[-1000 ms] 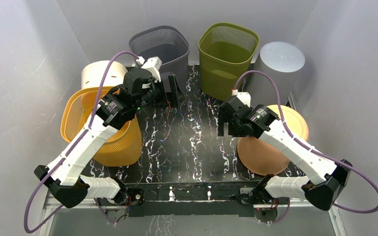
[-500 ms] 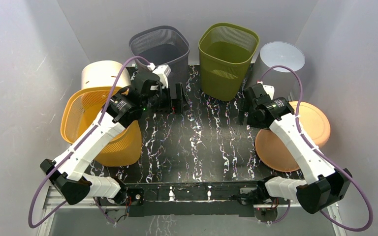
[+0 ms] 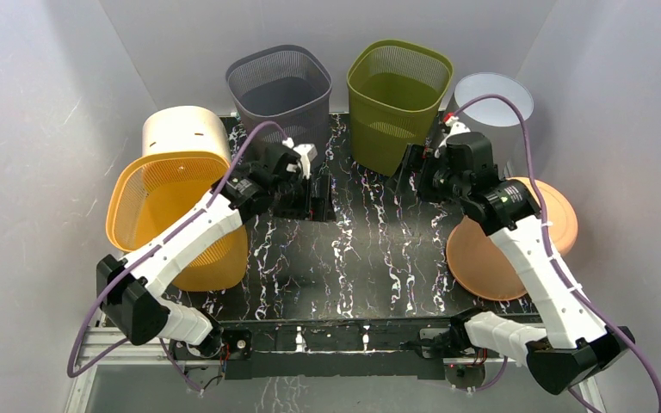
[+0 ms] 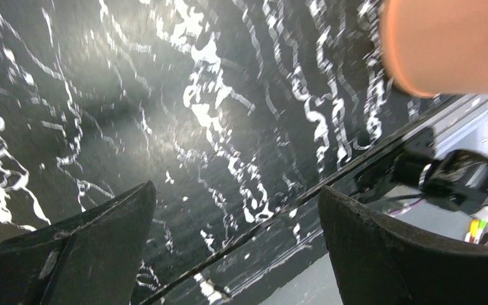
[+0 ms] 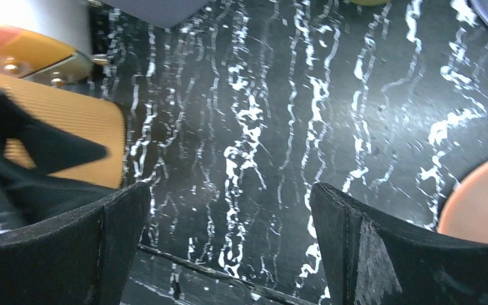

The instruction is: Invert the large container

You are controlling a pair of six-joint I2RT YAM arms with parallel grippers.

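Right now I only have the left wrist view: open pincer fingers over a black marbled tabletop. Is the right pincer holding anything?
Observer: No, the right pincer is open and empty above the tabletop.
Reviewer: What's the orange blur at my top right?
Observer: Probably the terracotta round bin, which looks turned upside down at the table's right edge.
Reviewer: Anything standing upright?
Observer: The grey mesh bin and the olive mesh bin stand open side up at the far edge.
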